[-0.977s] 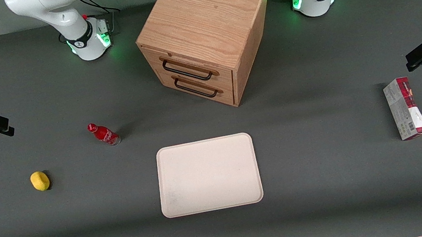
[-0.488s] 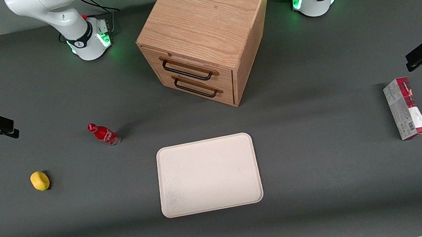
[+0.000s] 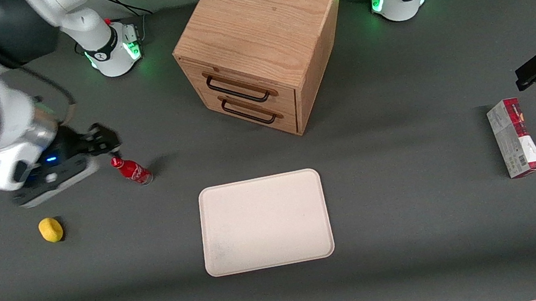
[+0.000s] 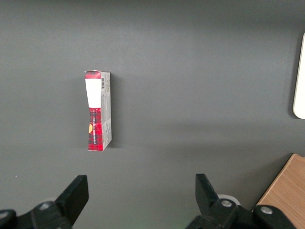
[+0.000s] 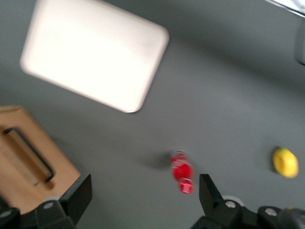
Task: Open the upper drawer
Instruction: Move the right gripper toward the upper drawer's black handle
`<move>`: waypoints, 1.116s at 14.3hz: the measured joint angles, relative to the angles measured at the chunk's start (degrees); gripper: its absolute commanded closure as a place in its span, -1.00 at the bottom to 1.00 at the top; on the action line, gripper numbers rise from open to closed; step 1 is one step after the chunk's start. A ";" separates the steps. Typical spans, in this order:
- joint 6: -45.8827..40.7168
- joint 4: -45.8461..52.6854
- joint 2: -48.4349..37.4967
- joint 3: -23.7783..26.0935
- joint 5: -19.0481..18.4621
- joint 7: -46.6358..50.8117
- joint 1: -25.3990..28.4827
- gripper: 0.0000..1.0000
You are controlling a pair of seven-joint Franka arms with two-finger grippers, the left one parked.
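The oak cabinet [image 3: 261, 42] stands mid-desk near the edge where my base is bolted, both drawers shut. Its upper drawer [image 3: 243, 82] is closed, black bar handle [image 3: 237, 89] untouched. I judge this the approach step: my pincer [image 3: 105, 139], released and holding nothing, hangs high above the red bottle [image 3: 132, 170], toward my end of the desk. Next I must reach the handle and close on it.
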 measured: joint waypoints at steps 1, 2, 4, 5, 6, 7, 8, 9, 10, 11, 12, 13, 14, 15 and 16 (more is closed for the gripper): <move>-0.01 0.08 0.40 0.21 1.12 -0.56 2.01 -1.00; -0.04 0.13 0.73 0.31 1.92 -1.03 4.15 -1.00; -0.10 0.14 1.27 0.43 2.23 -1.58 8.98 -1.00; -0.20 0.11 1.54 0.46 2.23 -1.60 11.56 -1.00; -0.31 0.03 1.88 0.49 2.23 -1.60 13.98 -1.00; -0.38 -0.14 2.23 0.51 2.23 -1.60 16.02 -1.00; -0.43 -0.36 2.52 0.51 2.23 -2.06 17.67 -1.00; -0.48 -0.51 2.73 0.52 2.23 -3.81 18.74 -1.00; -0.57 -0.72 2.80 0.51 2.23 -6.13 19.36 -1.00; -0.65 -0.98 2.80 0.50 2.23 -7.82 19.66 -1.00; -0.77 -1.13 2.80 0.49 2.22 -8.98 19.71 -1.00; -0.83 -1.18 2.79 0.48 2.22 -9.87 19.75 -1.00; -0.85 -1.26 2.79 0.47 2.22 -10.48 20.03 -1.00; -0.77 -1.46 2.79 0.46 2.22 -10.67 20.61 -1.00; -0.37 -1.82 2.76 0.46 2.22 -10.69 21.42 -1.00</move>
